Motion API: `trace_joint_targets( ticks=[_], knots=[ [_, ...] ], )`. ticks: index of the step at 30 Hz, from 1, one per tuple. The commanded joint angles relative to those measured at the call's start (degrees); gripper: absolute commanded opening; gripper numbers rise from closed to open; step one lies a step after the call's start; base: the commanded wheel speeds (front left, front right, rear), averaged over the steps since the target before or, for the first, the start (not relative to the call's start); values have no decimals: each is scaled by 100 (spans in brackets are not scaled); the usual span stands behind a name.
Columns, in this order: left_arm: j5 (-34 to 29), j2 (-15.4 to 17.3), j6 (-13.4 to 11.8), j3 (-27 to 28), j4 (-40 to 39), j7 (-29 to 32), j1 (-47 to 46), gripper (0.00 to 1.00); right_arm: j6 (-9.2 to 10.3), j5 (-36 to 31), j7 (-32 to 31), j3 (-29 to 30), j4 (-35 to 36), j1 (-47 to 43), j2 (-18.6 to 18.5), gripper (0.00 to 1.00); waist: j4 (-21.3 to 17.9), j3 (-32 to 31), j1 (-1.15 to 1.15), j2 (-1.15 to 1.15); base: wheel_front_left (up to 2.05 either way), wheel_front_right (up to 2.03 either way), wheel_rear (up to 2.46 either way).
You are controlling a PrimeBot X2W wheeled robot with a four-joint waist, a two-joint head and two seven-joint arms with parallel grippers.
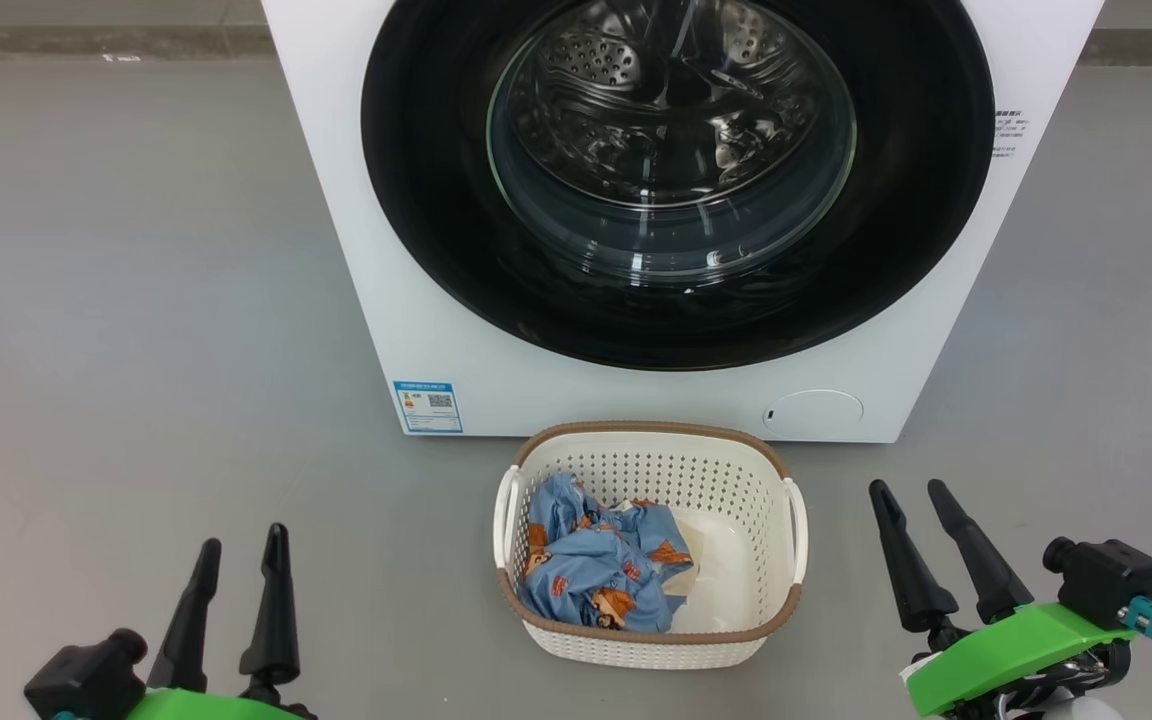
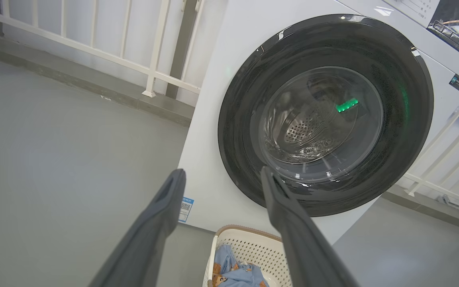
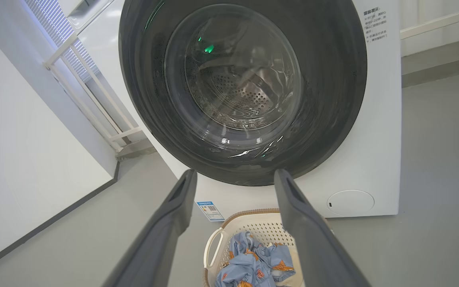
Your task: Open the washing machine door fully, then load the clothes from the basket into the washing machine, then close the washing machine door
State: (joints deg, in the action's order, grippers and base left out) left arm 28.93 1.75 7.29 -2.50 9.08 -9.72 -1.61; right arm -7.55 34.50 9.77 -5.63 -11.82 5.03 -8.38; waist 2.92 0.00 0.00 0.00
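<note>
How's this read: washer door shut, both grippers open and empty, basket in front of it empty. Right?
No, the basket isn't empty: the clothes lie in its left half, as the head view shows. The rest stands: washing machine door shut, left gripper and right gripper open and empty.

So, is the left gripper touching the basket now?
Apart. The head view shows a strip of bare grey floor between the left gripper and the basket; its jaws stand open and empty.
</note>
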Motion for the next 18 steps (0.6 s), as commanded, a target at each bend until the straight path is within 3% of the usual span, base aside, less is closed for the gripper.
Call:
trace_joint_targets(
  ticks=[1,18],
  knots=[
    [-243,84,15,113,-136,-94,-126,100,5,-237,95,-161,123,244,-67,100,4,-7,0,0,0,0,0],
    [-1311,103,18,89,-31,-383,-148,100,6,-1397,380,-210,76,322,-73,100,50,-17,0,0,0,0,0]
  ],
)
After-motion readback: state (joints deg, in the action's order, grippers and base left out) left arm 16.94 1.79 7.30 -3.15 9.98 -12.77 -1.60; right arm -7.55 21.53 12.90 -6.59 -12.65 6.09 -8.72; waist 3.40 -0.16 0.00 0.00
